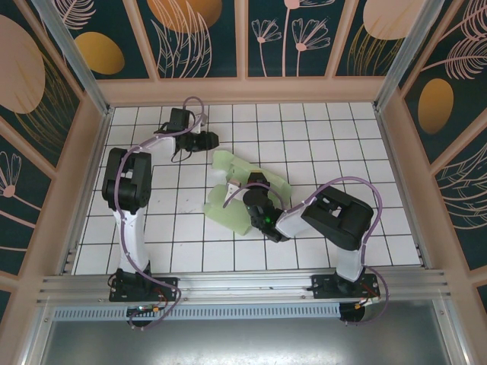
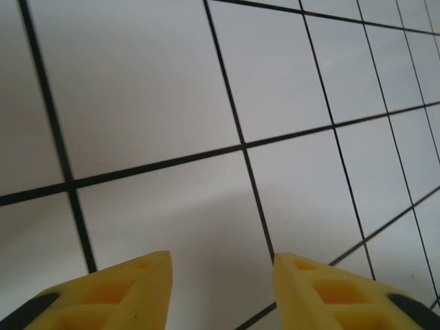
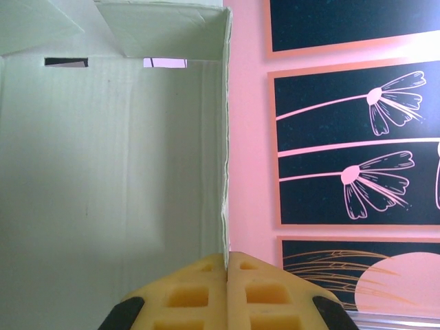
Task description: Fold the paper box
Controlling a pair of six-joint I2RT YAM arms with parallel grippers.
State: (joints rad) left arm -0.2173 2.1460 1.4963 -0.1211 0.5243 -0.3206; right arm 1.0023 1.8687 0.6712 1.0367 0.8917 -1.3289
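Paper box (image 1: 227, 207) sits mid-table, only partly formed, flaps splayed out on several sides. Right gripper (image 3: 225, 265) is clamped tight on the thin top edge of one raised card wall, pads pressed together w/ the card between them. Left gripper (image 2: 222, 269) hangs over bare tiled table (image 2: 172, 89), just beside the box's far-left flap in the top view, fingers partway apart & nothing between them.

What could go wrong, as I judge it:
- The pinch is on the very edge of thin card. A sideways or twisting pull would prob crease the wall off its fold line, or tear it at the two slots (image 3: 65, 62) near the far fold (weakest spots in the sheet).
- Nothing pins the base. The box looks light, so any pull by the right arm may drag or tip the whole thing instead of bending one panel.
- The left wrist view has no card between the fingers, so closing there grabs air. Coming in low could shove the flap & skid the box, straining the right grip.
- No tab looks locked yet, so if the right lets go the wall likely springs back flat
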